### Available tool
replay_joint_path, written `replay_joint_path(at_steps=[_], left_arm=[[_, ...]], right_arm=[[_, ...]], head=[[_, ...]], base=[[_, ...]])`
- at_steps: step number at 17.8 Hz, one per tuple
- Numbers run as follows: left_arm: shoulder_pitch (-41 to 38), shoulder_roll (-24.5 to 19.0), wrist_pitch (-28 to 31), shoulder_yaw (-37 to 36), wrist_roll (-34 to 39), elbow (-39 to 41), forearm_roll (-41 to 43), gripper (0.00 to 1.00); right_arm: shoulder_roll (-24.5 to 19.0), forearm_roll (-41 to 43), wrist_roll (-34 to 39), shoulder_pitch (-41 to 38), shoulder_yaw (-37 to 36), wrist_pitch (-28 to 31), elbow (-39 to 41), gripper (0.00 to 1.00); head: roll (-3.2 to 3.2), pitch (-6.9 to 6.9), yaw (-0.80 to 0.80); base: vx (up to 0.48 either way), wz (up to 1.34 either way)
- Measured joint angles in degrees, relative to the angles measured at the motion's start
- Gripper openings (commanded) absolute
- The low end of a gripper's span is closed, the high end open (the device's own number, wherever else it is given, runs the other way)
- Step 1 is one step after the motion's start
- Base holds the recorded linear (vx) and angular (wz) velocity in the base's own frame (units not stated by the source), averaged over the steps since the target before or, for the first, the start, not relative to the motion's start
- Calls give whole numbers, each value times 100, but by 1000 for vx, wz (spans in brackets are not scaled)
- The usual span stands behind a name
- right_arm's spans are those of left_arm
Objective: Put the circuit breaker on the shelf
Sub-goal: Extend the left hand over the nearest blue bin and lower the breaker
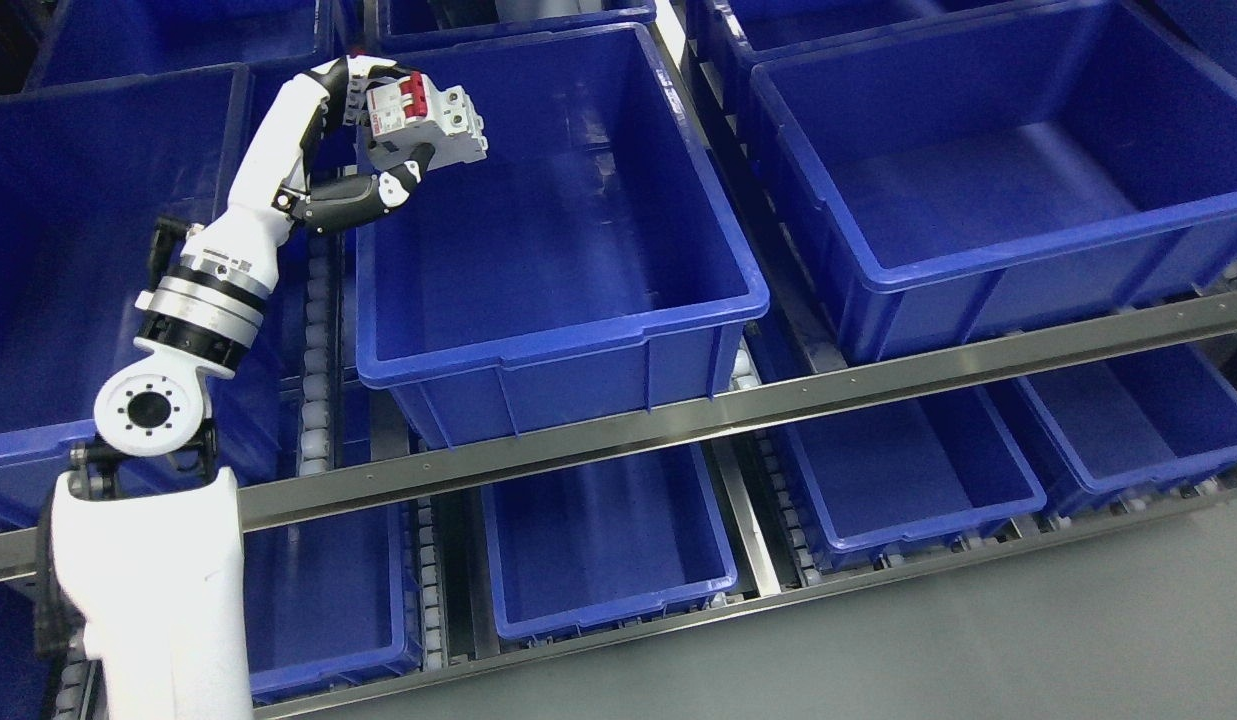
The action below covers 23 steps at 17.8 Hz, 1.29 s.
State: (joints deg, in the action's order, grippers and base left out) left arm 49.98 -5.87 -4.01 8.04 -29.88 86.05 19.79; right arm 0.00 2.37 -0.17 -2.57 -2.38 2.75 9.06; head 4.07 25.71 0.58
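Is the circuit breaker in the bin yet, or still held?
Still held: the left hand grips the circuit breaker above the middle blue bin's back left corner, clear of its floor.

Just rows of empty-looking blue plastic bins (pixel 538 300) sitting on roller tracks (pixel 320 300), a shiny metal rail (pixel 878 385) running across the front, more bins (pixel 608 540) below, and grey floor (pixel 1028 640) underneath.

Open room inside the middle bin (pixel 538 250) on the shelf's upper level, bare floor, nothing to block a drop from above. Left robot hand (pixel 393 130) with breaker (pixel 428 125) above that bin's back left corner, over the rim. Tall bin walls on all sides. Steel rail (pixel 778 395) across the front edge, barring straight reach into the lower bins (pixel 598 540).
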Motion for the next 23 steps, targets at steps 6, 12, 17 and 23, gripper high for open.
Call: replay_joint_path(at_steps=[6, 12, 17, 23], left_arm=[[971, -192, -10, -356, -342, -1195, 500, 14], [1965, -282, -277, -785, -270, -2993, 821, 14], [2361, -218, -358, -1079, -79, -4238, 988, 18], [2553, -31, -380, -1442, 285, -5381, 1054, 24]], right_arm=[[0, 0, 1, 0, 0, 0, 0, 100], [0, 0, 1, 0, 0, 0, 0, 100], [0, 0, 1, 0, 0, 0, 0, 100], [0, 0, 1, -1, 0, 0, 0, 100]], head=[[0, 0, 0], [0, 0, 0], [0, -1, 0], [0, -1, 0]], base=[[97, 82], [57, -54], [29, -26], [10, 0]])
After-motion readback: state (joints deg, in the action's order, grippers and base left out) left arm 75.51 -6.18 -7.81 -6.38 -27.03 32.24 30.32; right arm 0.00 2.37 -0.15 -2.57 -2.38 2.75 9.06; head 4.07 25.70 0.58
